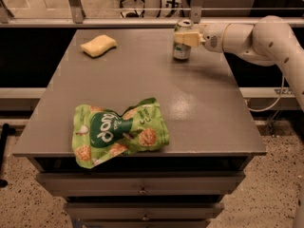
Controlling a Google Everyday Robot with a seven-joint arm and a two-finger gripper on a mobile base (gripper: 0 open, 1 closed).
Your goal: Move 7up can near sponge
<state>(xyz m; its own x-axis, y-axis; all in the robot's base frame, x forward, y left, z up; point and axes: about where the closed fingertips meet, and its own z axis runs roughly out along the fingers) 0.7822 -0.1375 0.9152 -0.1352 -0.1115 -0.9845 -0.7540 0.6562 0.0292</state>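
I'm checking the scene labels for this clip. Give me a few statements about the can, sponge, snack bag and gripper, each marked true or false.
1. The 7up can stands upright near the far edge of the table. True.
2. The sponge lies touching the can. False: it lies well apart from it, towards the far left corner in the picture.
3. The gripper is at the can's upper part, reaching in from the picture's right. True.
4. The green snack bag lies between the can and the sponge. False: it lies at the near edge of the table, away from both.
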